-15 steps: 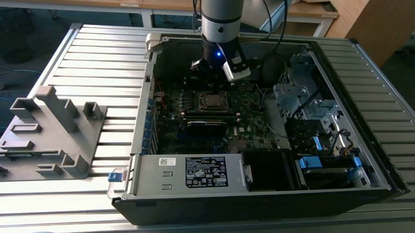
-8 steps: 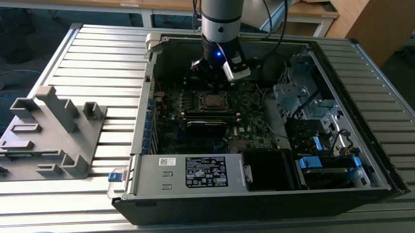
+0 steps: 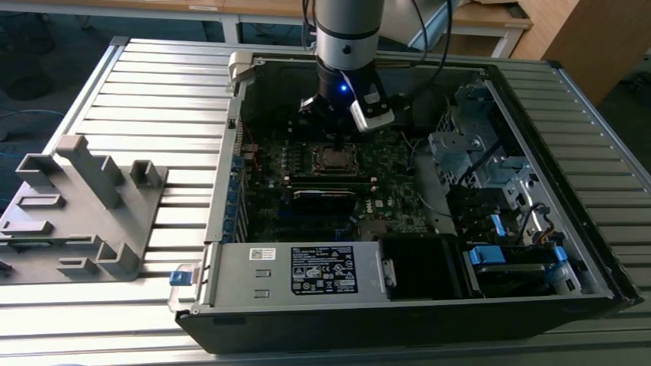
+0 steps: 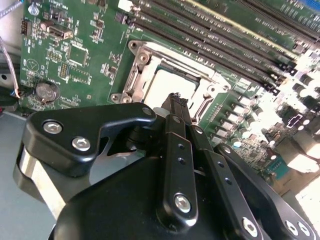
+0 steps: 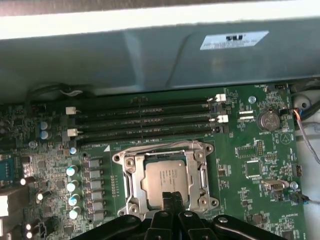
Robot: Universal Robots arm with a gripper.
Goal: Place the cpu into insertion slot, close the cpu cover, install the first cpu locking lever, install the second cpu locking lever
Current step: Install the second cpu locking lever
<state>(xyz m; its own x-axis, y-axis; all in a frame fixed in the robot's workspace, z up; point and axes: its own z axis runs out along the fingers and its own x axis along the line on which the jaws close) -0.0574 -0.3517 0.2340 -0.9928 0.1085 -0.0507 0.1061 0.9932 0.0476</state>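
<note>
The hand (image 4: 176, 102) hangs low over the motherboard, its two slim black fingers (image 4: 178, 150) pressed together into a single narrow tip with nothing pinched between them. In the second wrist view that tip sits just at the near edge of the insertion slot (image 4: 172, 82), close above the socket frame; whether it actually touches metal cannot be told.

Directly beyond the tip lies the cpu (image 5: 167, 181), flat and square in the slot, its dull metal top showing through the window of the cpu cover (image 5: 200, 172). The cover appears to be folded down around the chip, so placing and closing look done; the work in hand is most likely a locking lever. The thin lever wires along the frame sides are hard to trace, and which one is latched cannot be told.

To do this well, the closed tip should meet only the lever, never the chip's top or the small parts crowding the frame. A push should follow the lever's own arc, down and then sideways under its hook, with steady, modest force; a slip would send the tip into the capacitors (image 5: 73, 186) to one side.

Farther past the socket run the long memory slots (image 5: 145, 120), then the grey case wall (image 5: 150, 55). In the exterior view the open computer case (image 3: 569, 252) rests on a ribbed tabletop (image 3: 152, 99).
</note>
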